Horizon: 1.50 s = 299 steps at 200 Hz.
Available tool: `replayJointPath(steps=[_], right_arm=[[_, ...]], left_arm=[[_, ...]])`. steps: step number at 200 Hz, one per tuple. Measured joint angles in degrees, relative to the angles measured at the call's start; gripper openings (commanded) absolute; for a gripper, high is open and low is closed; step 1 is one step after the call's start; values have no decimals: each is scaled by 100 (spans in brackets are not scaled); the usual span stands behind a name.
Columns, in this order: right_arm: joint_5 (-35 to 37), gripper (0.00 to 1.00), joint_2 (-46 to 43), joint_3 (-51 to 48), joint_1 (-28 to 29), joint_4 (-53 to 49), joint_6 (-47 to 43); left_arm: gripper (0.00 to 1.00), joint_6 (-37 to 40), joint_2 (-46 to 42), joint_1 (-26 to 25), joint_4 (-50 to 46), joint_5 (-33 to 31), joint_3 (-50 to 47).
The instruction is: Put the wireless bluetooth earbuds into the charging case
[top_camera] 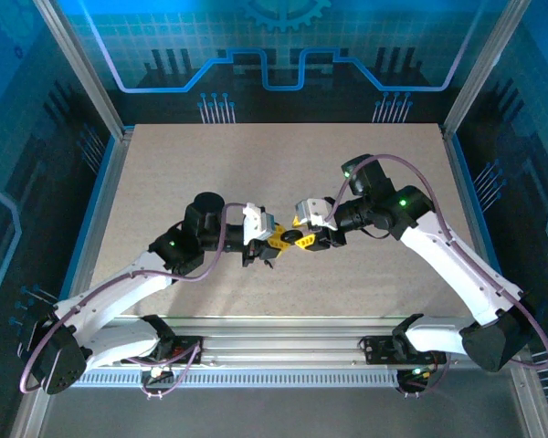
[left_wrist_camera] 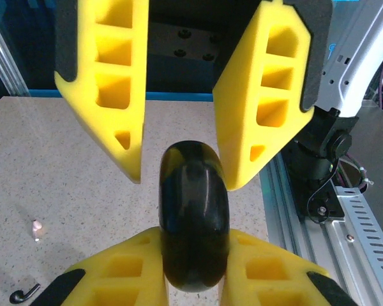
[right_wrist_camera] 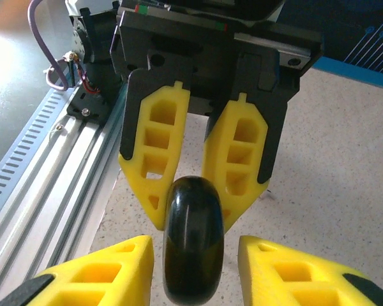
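The charging case [left_wrist_camera: 194, 217], a glossy black rounded shell, is held on edge above the table between both grippers. My left gripper [left_wrist_camera: 195, 245] is shut on it, its yellow pads pressed against both flat sides. My right gripper [right_wrist_camera: 195, 248] faces it from the other side and stands open, with a gap between each finger and the case [right_wrist_camera: 193, 239]. In the top view the two grippers meet tip to tip at mid-table, left [top_camera: 272, 248] and right [top_camera: 303, 239]. A pale pink earbud [left_wrist_camera: 36, 228] and a black earbud [left_wrist_camera: 23, 293] lie on the table below.
The speckled beige table [top_camera: 283, 164] spreads out behind the arms. A ribbed aluminium rail [right_wrist_camera: 45, 185] runs along the near edge. The right arm's base [left_wrist_camera: 319, 166] stands next to that rail.
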Motion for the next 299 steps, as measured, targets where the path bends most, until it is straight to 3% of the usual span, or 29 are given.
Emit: replayJointPath(steps=[220,299], right_arm=[[772,40,-289,-155,-181,1091,772],[901,56,-468,-529,-341,1687,1353]], left_arm=[[15,-122,-37,2,166,-282,-2],[15,-448,-35,173,778,-387,-295]])
